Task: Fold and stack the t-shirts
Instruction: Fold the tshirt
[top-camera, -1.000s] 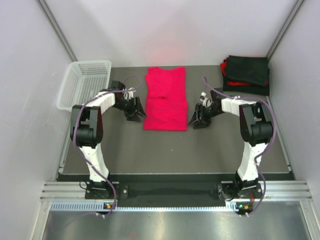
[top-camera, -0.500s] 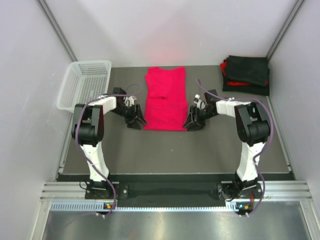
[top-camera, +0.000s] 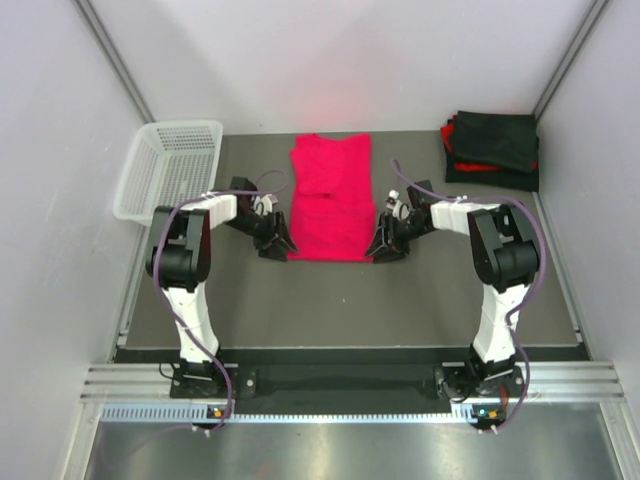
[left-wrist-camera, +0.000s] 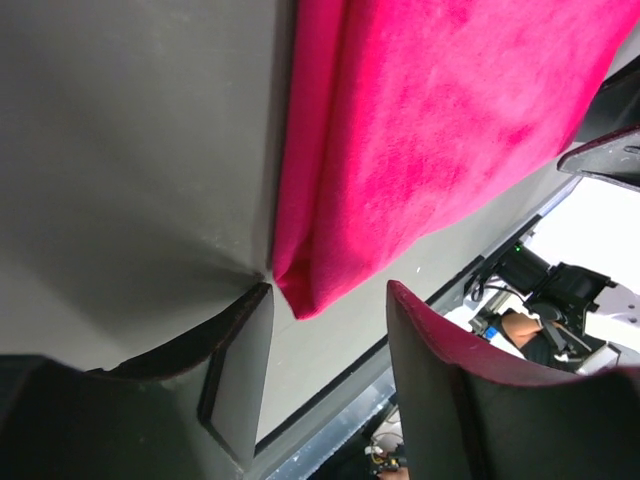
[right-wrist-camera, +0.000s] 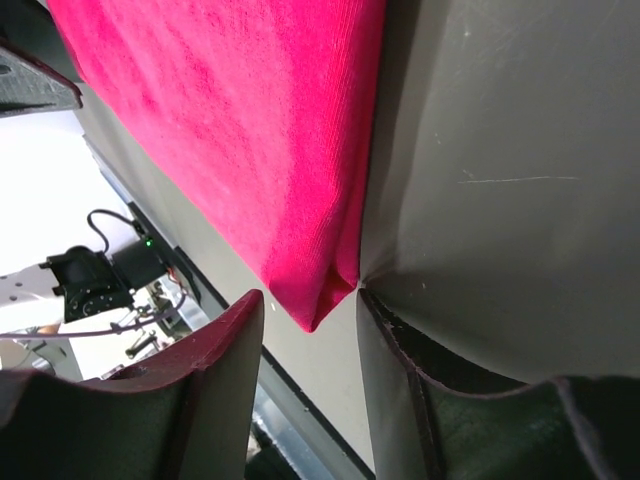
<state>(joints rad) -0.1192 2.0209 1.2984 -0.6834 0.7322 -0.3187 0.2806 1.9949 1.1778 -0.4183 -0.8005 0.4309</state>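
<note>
A crimson red t-shirt (top-camera: 330, 198) lies folded lengthwise into a long strip in the middle of the table. My left gripper (top-camera: 281, 245) is open at its near left corner; in the left wrist view the red corner (left-wrist-camera: 305, 290) sits between the fingers, one finger tip touching the table beside it. My right gripper (top-camera: 379, 246) is open at the near right corner, and the red corner (right-wrist-camera: 318, 300) lies between its fingers. Folded black t-shirts with a red one among them (top-camera: 492, 148) are stacked at the back right.
A white mesh basket (top-camera: 168, 168) stands at the back left. Grey walls close in the table on the left, right and back. A black rail (top-camera: 340, 378) runs along the near edge by the arm bases.
Both grippers have moved to the near corners of the red t-shirt, from beside its edges. The shirt has not moved.
</note>
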